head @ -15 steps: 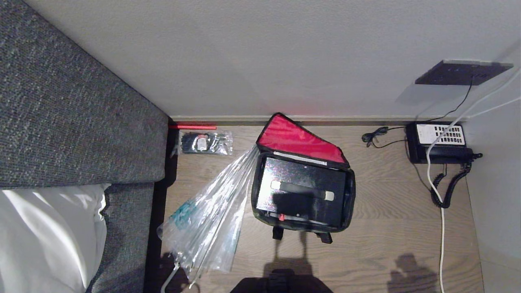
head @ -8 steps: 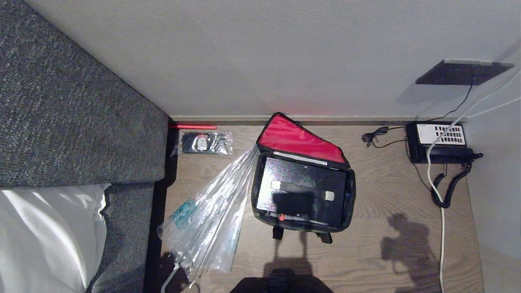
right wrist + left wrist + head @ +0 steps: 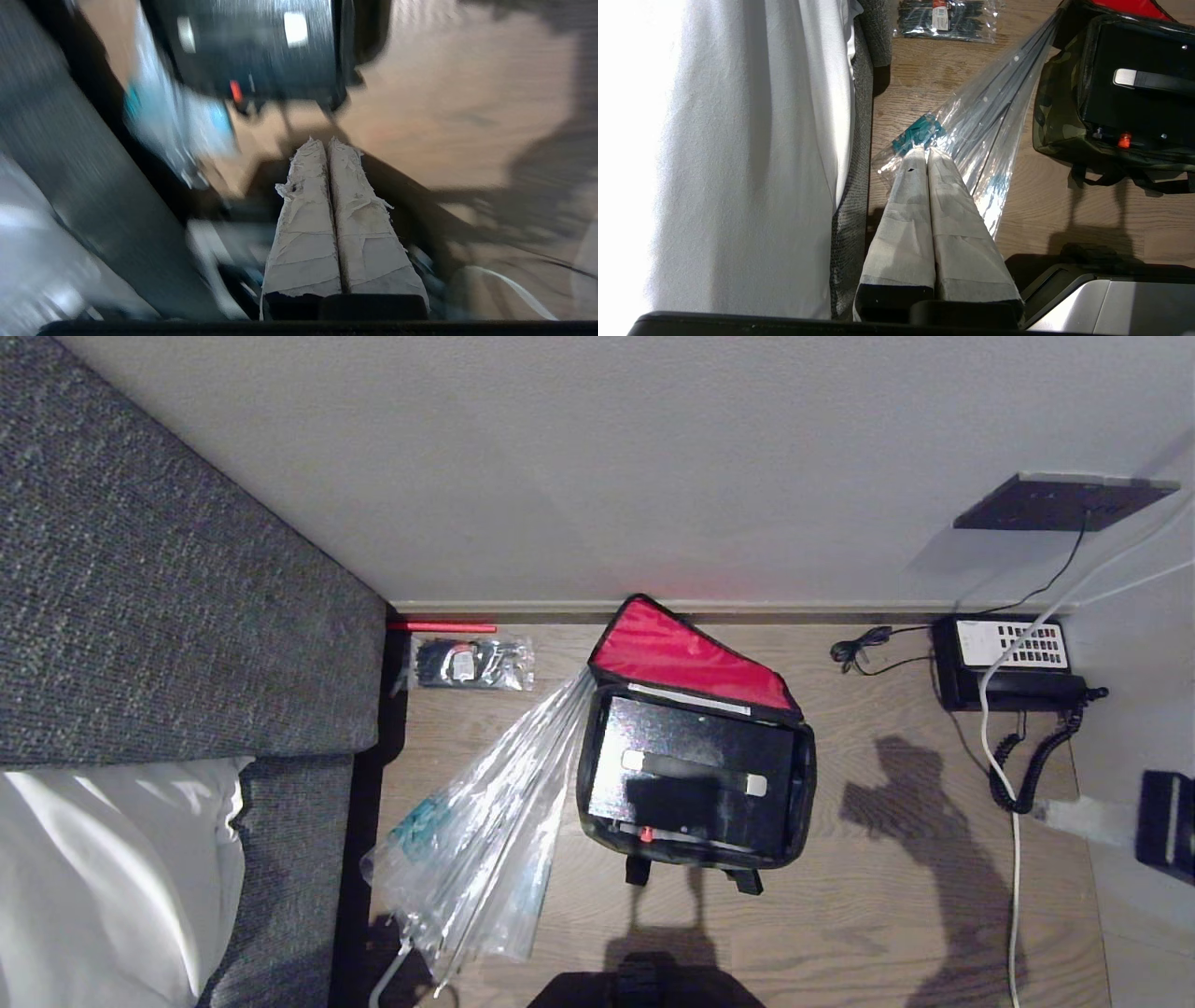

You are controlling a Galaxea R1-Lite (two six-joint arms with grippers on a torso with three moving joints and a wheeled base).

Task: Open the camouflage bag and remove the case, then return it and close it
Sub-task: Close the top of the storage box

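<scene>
The camouflage bag (image 3: 586, 775) lies on the wooden floor by the wall, its lid thrown back so the red lining (image 3: 686, 658) shows. The glossy black case (image 3: 672, 733) lies flat inside it, handle up; the left wrist view shows the case (image 3: 1125, 107) within the bag's camouflage wall (image 3: 1057, 116). My right gripper (image 3: 1041, 810) reaches in at the right edge of the head view, well to the right of the bag, and its taped fingers are shut on nothing (image 3: 326, 142). The left gripper (image 3: 927, 151) hangs shut and empty over the clear umbrella.
A clear plastic umbrella (image 3: 476, 840) lies against the bag's left side. A packet of black ties (image 3: 471, 663) sits by the wall. A telephone (image 3: 1013, 663) with a coiled cord and a white cable (image 3: 1013, 859) are at the right. A grey sofa (image 3: 168, 616) with a white cushion (image 3: 103, 868) fills the left.
My right arm has come down into the head view at the right edge, and its shadow has climbed the floor toward the bag. The bag, the case and the left arm have not moved.
</scene>
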